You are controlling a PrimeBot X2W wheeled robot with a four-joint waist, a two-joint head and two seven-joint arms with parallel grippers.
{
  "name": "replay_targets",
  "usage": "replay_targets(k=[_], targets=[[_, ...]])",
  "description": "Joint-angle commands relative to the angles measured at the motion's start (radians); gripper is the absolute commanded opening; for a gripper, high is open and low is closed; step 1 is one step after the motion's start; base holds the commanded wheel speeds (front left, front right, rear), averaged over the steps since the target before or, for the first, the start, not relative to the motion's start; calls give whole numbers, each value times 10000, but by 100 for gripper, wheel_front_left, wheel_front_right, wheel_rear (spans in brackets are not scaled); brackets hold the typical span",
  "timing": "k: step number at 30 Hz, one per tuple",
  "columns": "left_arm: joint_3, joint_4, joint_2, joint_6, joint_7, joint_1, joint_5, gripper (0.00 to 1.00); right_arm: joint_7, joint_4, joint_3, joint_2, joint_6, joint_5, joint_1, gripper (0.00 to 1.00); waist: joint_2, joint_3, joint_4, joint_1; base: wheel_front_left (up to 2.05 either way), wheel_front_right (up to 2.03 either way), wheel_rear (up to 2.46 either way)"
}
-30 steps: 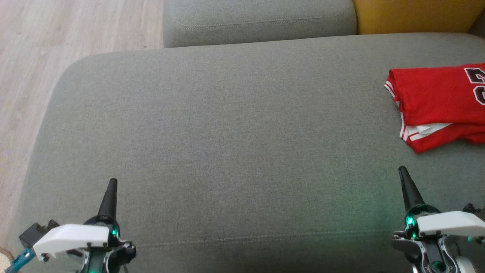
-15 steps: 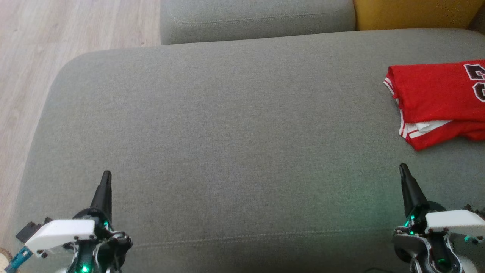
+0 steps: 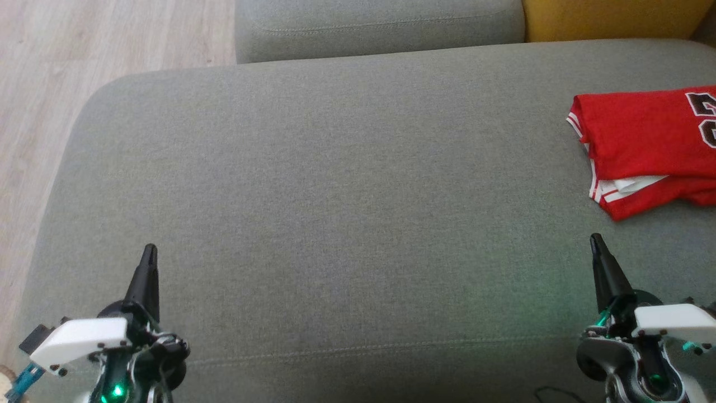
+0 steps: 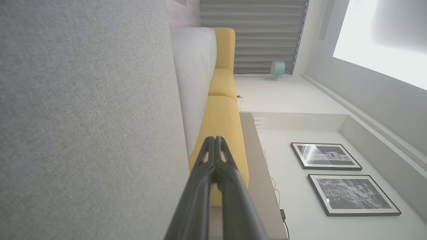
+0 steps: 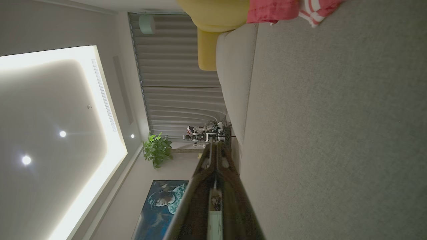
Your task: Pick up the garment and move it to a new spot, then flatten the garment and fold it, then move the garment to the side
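Red garment (image 3: pixel 643 134) (folded) is lying on grey cushion (image 3: pixel 335 184), far right. Near edge: left gripper (image 3: pixel 149 252) and right gripper (image 3: pixel 595 242) are hovering, fingers pressed together.

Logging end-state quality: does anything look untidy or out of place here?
Minor only: the folded red jersey on the right of the grey fabric cushion is uneven, with a white-striped edge and pale inner layer sticking out at its near corner.

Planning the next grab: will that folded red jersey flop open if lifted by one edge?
Probably: the red jersey looks thin, its layers lying unevenly, so it should sag. Likely light; pushed, the woven cushion may bunch it.
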Motion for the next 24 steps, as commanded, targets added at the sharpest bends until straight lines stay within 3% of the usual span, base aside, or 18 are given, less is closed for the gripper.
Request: replay_targets(k=[1, 24], targets=[[342, -274, 136, -73, 38, -515, -16, 0, 45, -329, 175, -122, 2, 54, -484, 0, 0, -1, 1, -1, 0, 0, 0], [434, -269, 71, -73, 112, -522, 62, 0, 44, -328, 176, -122, 2, 55, -484, 0, 0, -1, 0, -1, 0, 0, 0]])
